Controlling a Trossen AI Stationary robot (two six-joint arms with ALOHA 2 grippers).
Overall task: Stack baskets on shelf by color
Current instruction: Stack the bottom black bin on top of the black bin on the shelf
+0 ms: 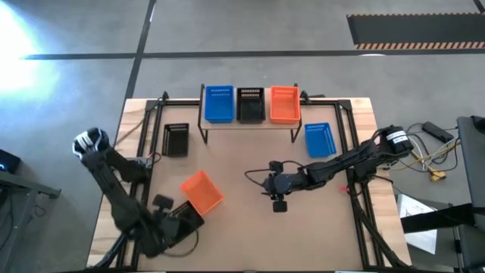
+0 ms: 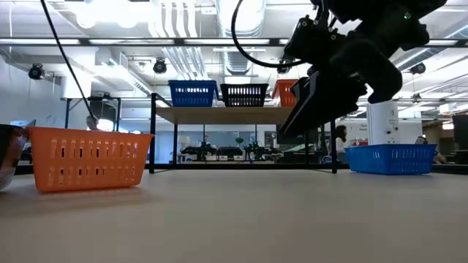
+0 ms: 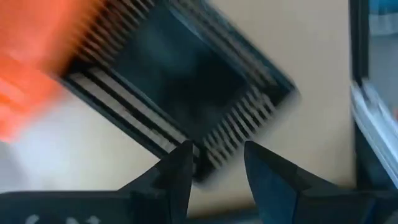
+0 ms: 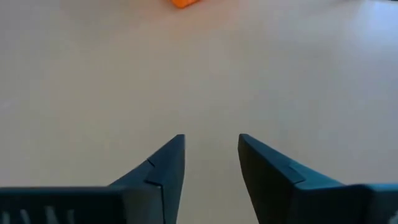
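Bare wood tabletop point(image 1: 242, 163) under spread right pincer point(image 4: 211, 163); left pincer point(image 3: 217, 168) spread at black basket point(image 3: 186, 81) rim.

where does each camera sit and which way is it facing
high view: above the table, looking straight down; shelf, both arms.
low view: at tabletop height, looking level across; right arm overhead.
left wrist view: over the left gripper, open above a black basket.
right wrist view: over the right gripper, open, facing bare tabletop.
Shared: high and low views both show the orange basket on the table.
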